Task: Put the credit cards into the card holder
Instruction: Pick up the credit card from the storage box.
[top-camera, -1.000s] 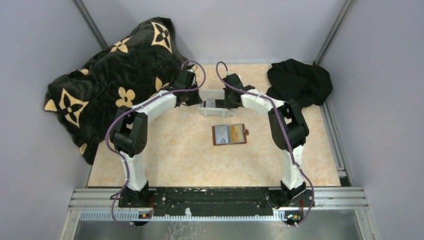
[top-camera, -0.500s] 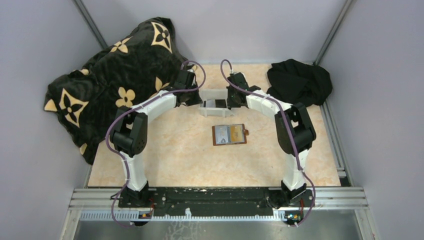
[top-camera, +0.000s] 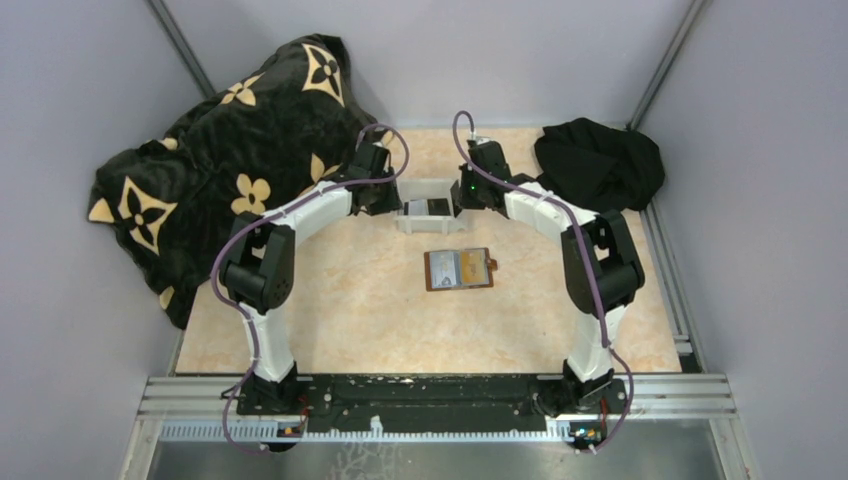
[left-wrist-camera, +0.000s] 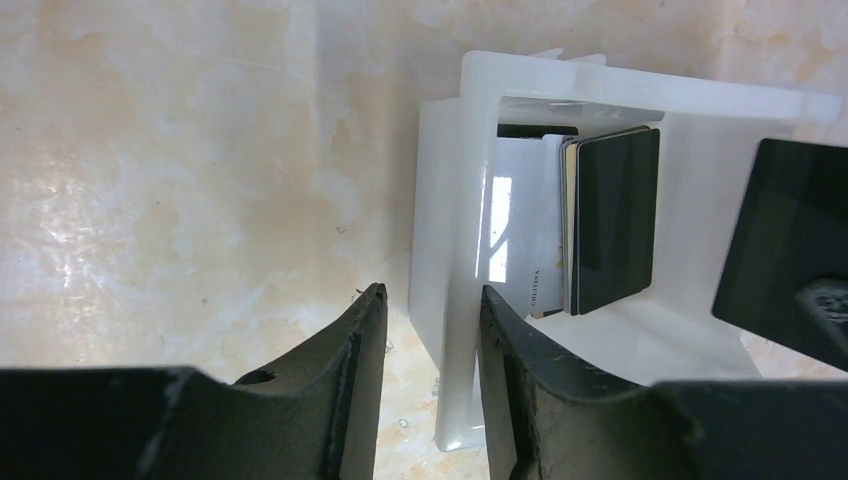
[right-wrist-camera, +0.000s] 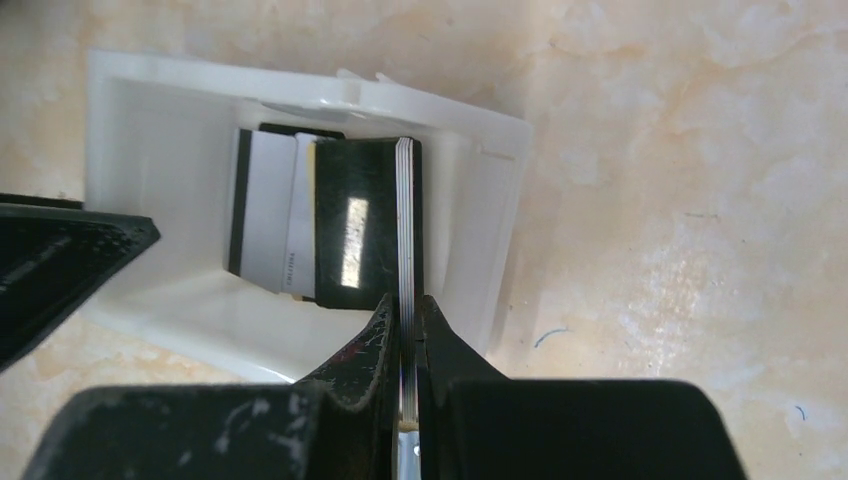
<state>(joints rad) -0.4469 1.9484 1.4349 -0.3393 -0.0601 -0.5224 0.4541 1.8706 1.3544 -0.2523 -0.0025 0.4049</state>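
The card holder (top-camera: 458, 268) lies open and flat on the table, nearer than both grippers. Behind it stands a white tray (top-camera: 405, 222) with credit cards (left-wrist-camera: 610, 220) leaning inside, a black one in front of a silver-white one (right-wrist-camera: 268, 210). My left gripper (left-wrist-camera: 432, 292) is open and straddles the tray's left wall (left-wrist-camera: 455, 250), with a gap beside one finger. At the tray's right end, my right gripper (right-wrist-camera: 405, 300) is shut on thin credit cards (right-wrist-camera: 406, 220) seen edge-on, held upright just above the tray.
A black blanket with gold flowers (top-camera: 220, 150) is heaped at the back left. A black cloth (top-camera: 597, 165) lies at the back right. Grey walls close in the table on three sides. A metal rail (top-camera: 430, 390) runs along the near edge.
My left gripper has opened off the tray's wall. My right gripper has risen, still pinching the cards, and its elbow has swung right.
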